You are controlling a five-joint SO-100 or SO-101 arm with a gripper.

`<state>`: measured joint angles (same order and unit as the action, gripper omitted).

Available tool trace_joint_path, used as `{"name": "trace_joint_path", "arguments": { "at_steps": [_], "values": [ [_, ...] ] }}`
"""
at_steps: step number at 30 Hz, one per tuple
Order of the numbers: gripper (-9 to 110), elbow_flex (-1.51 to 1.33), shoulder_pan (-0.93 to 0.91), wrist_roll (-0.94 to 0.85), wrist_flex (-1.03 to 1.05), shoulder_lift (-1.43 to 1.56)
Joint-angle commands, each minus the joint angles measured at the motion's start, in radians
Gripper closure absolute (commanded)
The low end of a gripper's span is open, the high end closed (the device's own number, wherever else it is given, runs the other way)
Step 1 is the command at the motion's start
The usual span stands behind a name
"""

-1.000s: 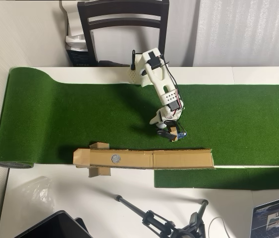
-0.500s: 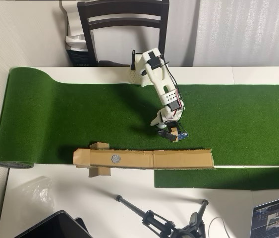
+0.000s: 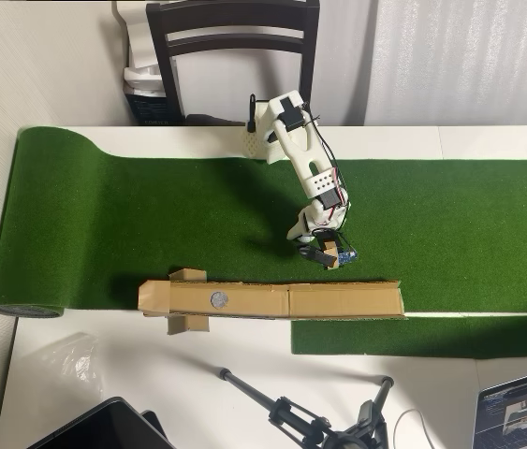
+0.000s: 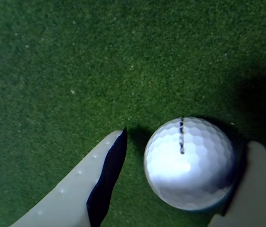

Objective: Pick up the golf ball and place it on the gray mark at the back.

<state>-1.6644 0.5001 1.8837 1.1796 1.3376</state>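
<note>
1. Golf ball [image 4: 189,163] sat on the green turf [image 4: 76,71] between the two fingers of the claw [image 4: 182,179] in the wrist view, white and dimpled, with a short dark line on its top.
2. The claw was spread: its left finger [image 4: 83,184] stood just beside the ball with a thin strip of turf showing between them, while the right finger [image 4: 255,189] lay against or very near the ball's shaded side; contact there could not be made out.
3. In the overhead view the ball was hidden under the claw [image 3: 327,254], which hung low over the turf [image 3: 151,224] just above the cardboard strip [image 3: 338,300].
4. The gray mark [image 3: 216,299] lay on that strip, well to the left of the claw.
5. The strip's raised edge ran between the claw and the mark's surface.
6. Below the strip on the white counter [image 3: 244,355] lay a black tripod [image 3: 310,416].
</note>
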Motion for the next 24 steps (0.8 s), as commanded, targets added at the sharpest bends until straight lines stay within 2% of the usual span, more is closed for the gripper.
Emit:
{"name": "trace_joint_path", "arguments": {
  "at_steps": [1, 24],
  "values": [
    [66, 0.077, 0.002, 0.011, -0.009, 0.098],
    [66, 0.066, 0.003, -0.008, 0.005, 0.089]
  ]
}}
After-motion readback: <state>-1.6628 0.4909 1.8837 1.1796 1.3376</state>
